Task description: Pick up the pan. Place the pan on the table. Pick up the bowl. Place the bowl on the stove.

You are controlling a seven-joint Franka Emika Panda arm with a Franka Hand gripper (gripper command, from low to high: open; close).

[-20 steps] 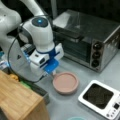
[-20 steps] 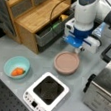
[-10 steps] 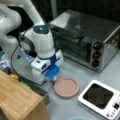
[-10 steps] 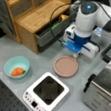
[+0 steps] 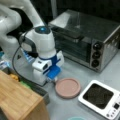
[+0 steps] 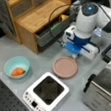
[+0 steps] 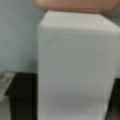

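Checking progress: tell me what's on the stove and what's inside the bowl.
The stove is bare; its dark plate carries nothing. The bowl holds an orange piece of food. The pan lies on the table, with the gripper at its handle end, which is covered.

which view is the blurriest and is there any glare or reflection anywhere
The wrist view is blurriest: the gripper's white finger fills it, soft-edged, with the pink pan smeared along the top. In a front view the toaster oven shows pale streaks of reflected light on its top. In a front view the hand sits low at the pan's edge, only mildly soft.
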